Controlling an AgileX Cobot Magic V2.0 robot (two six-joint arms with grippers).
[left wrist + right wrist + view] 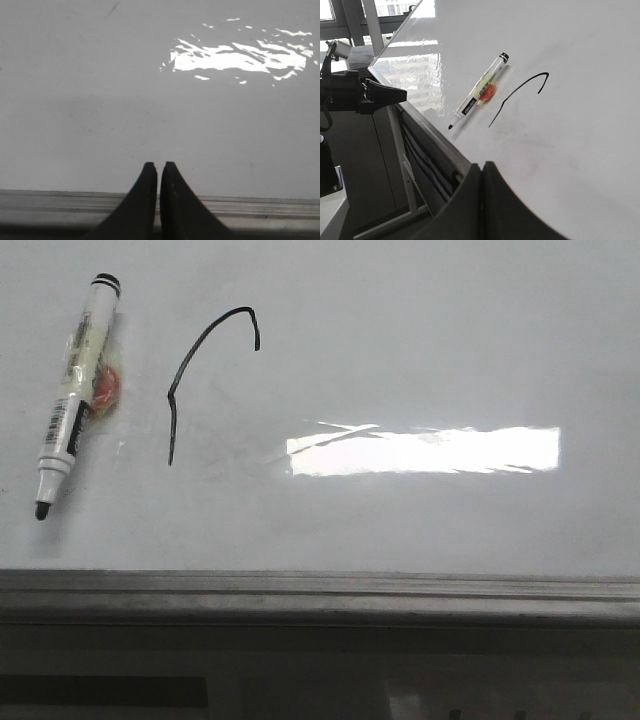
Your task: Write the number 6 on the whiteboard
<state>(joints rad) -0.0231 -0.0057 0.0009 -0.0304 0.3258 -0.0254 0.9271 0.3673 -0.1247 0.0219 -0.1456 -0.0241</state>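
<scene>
A hooked stroke [200, 370] marks the whiteboard [420, 360] beside a lying marker [75, 390]; both arms' jaws are pressed together, empty.

Left gripper [158, 167]: two matte black fingers [145, 200], smooth, curved, tapering to rounded tips. Right gripper [481, 167]: same black tapered fingers [465, 205]. Beyond the whiteboard [580, 150] edge, the other arm is black, blocky, wedge-nosed, with a grey cylinder on top.
</scene>
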